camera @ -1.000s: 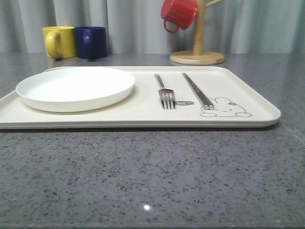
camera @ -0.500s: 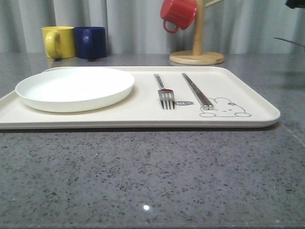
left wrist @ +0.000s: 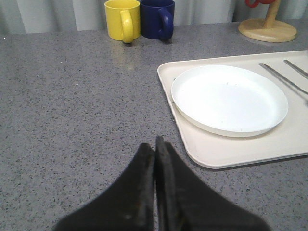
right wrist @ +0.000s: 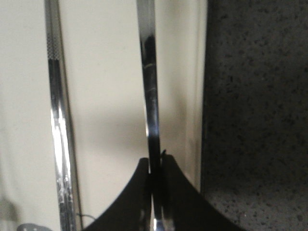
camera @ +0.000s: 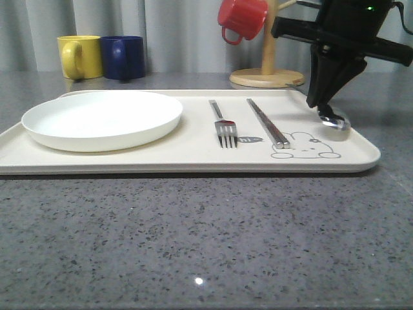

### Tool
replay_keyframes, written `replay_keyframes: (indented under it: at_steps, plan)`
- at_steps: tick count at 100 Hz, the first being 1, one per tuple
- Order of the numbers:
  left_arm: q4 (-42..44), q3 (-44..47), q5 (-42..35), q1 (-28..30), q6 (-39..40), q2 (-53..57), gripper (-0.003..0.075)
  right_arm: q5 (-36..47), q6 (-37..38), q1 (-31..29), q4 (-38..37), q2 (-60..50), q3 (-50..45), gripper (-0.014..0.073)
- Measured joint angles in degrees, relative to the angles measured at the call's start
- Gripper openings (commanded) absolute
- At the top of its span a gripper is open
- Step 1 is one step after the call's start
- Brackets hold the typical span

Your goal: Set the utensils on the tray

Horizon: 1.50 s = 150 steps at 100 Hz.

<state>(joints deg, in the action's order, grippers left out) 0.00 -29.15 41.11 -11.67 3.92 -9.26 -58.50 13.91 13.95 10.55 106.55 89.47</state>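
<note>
The cream tray (camera: 193, 152) holds a fork (camera: 225, 129) and a pair of chopsticks (camera: 266, 123) side by side. My right gripper (camera: 320, 103) hangs over the tray's right end, shut on the handle of a silver spoon (camera: 335, 123). The spoon's bowl is down at the tray, right of the rabbit drawing; whether it touches is unclear. In the right wrist view the right gripper (right wrist: 155, 163) pinches the spoon handle (right wrist: 147, 86), with the chopsticks (right wrist: 57, 120) alongside on the tray (right wrist: 106, 96). My left gripper (left wrist: 155, 144) is shut with nothing in it, over bare table left of the tray (left wrist: 211, 151).
A round white plate (camera: 102, 118) fills the tray's left half. A yellow mug (camera: 80, 56) and a blue mug (camera: 122, 57) stand at the back left. A wooden mug tree (camera: 267, 76) with a red mug (camera: 241, 19) stands behind the tray. Grey stone table (camera: 206, 239) stretches in front.
My right arm has come in from the right with the spoon and brought it to the tray's right end. Fork, chopsticks and plate have not moved.
</note>
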Motion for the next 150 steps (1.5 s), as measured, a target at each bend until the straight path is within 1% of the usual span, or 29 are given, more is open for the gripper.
replay_keyframes:
  at_steps: [39, 46, 53, 58, 63, 70, 75, 79, 93, 100, 107, 112, 114, 117, 118, 122, 135, 150]
  plan:
    - [0.0, 0.0, 0.0, 0.0, 0.0, 0.0, -0.0019, 0.2, 1.3, 0.6, 0.3, 1.6, 0.0, -0.0066]
    - [0.0, 0.0, 0.0, 0.0, 0.0, 0.0, -0.0019, 0.2, 1.4, 0.6, 0.3, 1.6, 0.0, -0.0048]
    - [0.0, 0.0, 0.0, 0.0, 0.0, 0.0, -0.0019, 0.2, 1.4, 0.6, 0.3, 1.6, 0.0, 0.0024]
    - [0.0, 0.0, 0.0, 0.0, 0.0, 0.0, -0.0019, 0.3, 1.4, 0.6, 0.3, 1.6, 0.0, 0.0102]
    - [0.0, 0.0, 0.0, 0.0, 0.0, 0.0, -0.0019, 0.6, 1.4, 0.6, 0.4, 1.6, 0.0, 0.0199]
    - [0.0, 0.0, 0.0, 0.0, 0.0, 0.0, -0.0019, 1.4, 1.4, 0.7, 0.5, 1.7, 0.0, 0.0300]
    - [0.0, 0.0, 0.0, 0.0, 0.0, 0.0, -0.0019, 2.0, 1.5, 0.7, 0.5, 1.7, 0.0, 0.0340]
    - [0.0, 0.0, 0.0, 0.0, 0.0, 0.0, -0.0019, 2.2, 1.5, 0.7, 0.6, 1.7, 0.0, 0.0349]
    - [0.0, 0.0, 0.0, 0.0, 0.0, 0.0, -0.0019, 3.5, 1.5, 0.7, 0.7, 1.6, 0.0, 0.0344]
    - [0.0, 0.0, 0.0, 0.0, 0.0, 0.0, -0.0019, 4.0, 1.5, 0.7, 0.4, 1.2, 0.0, 0.0287]
    - [0.0, 0.0, 0.0, 0.0, 0.0, 0.0, -0.0019, 4.7, 1.5, 0.7, -0.3, 0.0, 0.0, 0.0164]
    - [0.0, 0.0, 0.0, 0.0, 0.0, 0.0, -0.0019, 4.7, 1.5, 0.7, -1.2, -1.5, 0.0, 0.0040]
    - [0.0, 0.0, 0.0, 0.0, 0.0, 0.0, -0.0019, 4.7, 1.5, 0.7, -1.7, -2.2, 0.0, 0.0008]
    - [0.0, 0.0, 0.0, 0.0, 0.0, 0.0, -0.0019, 4.7, 1.5, 0.7, -2.3, -3.2, 0.0, -0.0068]
    - [0.0, 0.0, 0.0, 0.0, 0.0, 0.0, -0.0019, 4.7, 1.5, 0.7, -2.4, -3.8, 0.0, -0.0078]
    - [0.0, 0.0, 0.0, 0.0, 0.0, 0.0, -0.0019, 4.6, 1.5, 0.7, -3.3, -5.2, -0.3, -0.0061]
    - [0.0, 0.0, 0.0, 0.0, 0.0, 0.0, -0.0019, 4.5, 1.6, 0.6, -5.6, -11.0, -3.1, -0.0061]
    - [0.0, 0.0, 0.0, 0.0, 0.0, 0.0, -0.0019, 4.8, 1.6, -2.1, -6.0, -18.4, -10.3, -0.0061]
